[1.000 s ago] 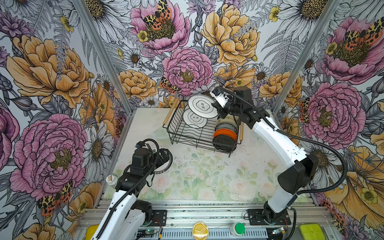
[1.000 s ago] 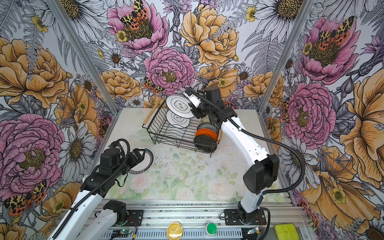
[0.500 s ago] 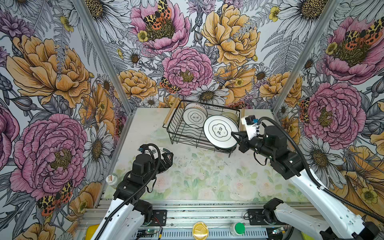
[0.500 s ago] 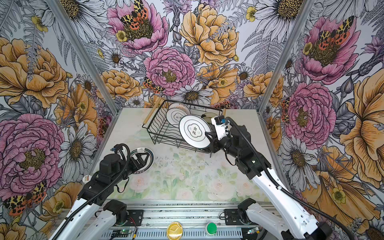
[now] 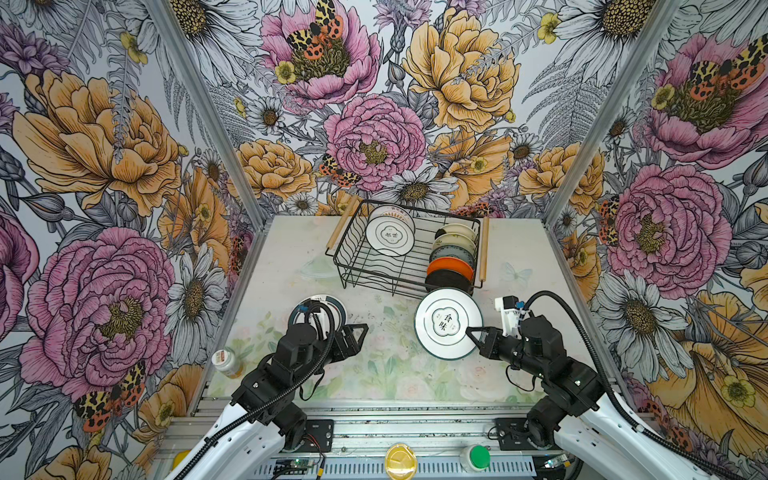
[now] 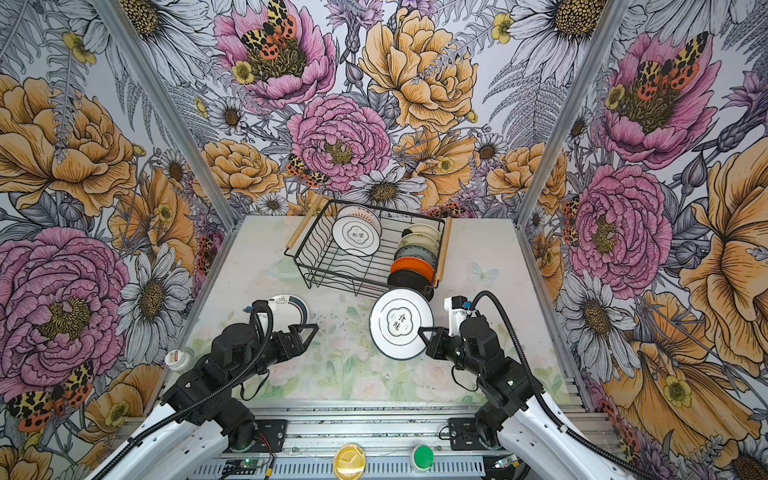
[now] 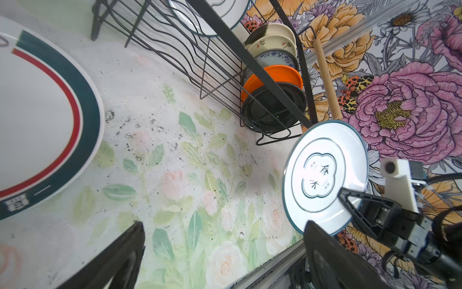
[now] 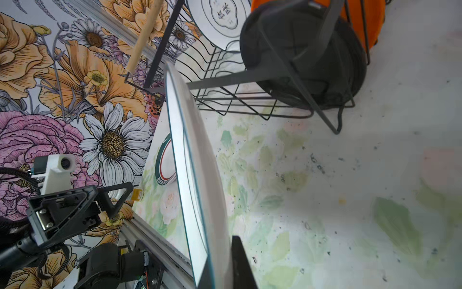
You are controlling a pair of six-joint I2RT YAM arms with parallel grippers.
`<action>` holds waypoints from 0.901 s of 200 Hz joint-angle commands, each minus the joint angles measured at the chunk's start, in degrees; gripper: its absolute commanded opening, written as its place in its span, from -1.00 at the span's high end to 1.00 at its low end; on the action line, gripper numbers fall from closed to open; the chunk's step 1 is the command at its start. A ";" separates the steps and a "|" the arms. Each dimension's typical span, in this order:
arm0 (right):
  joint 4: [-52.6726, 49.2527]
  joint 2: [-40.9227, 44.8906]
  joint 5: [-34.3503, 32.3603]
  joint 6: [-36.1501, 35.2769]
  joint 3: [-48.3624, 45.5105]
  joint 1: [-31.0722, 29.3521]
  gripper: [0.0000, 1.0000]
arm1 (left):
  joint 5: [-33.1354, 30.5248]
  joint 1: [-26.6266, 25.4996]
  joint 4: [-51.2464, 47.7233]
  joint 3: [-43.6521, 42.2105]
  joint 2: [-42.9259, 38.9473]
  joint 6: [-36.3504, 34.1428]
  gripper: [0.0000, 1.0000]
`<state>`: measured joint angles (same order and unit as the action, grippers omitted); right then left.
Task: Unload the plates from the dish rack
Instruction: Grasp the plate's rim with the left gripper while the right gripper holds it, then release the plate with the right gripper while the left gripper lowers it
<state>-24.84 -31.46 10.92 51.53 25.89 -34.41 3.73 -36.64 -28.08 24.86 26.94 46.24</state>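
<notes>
White plate (image 5: pixel 442 324) (teal rim, quatrefoil motif with characters) is clamped at its edge by right gripper (image 5: pixel 471 334), face up, just in front of dish rack (image 5: pixel 357 270); left gripper (image 5: pixel 360 337) is spread wide, empty, beside banded plate (image 5: pixel 332 301) laid flat

The white plate (image 5: pixel 448 323) bears characters 食味

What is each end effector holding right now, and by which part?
The right end effector pinches the white teal-rimmed plate by its rim, on the edge nearest its own arm. The left end effector is open and holds nothing.
</notes>
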 commanded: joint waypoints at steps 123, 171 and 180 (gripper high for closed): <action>41.02 -31.99 4.19 20.94 1.75 -12.84 1.00 | 0.22 -8.01 25.01 -6.77 16.91 2.28 -0.84; 50.56 -36.51 6.77 25.90 0.63 -13.31 1.00 | 2.78 -5.14 25.11 -9.07 12.33 3.15 -0.43; 51.19 -37.46 7.09 26.17 0.87 -13.40 1.00 | 3.14 -4.72 25.44 -9.51 11.37 3.32 -0.32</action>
<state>17.12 -66.98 16.12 74.76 25.23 -47.44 4.32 -42.72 -5.10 17.04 40.64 48.86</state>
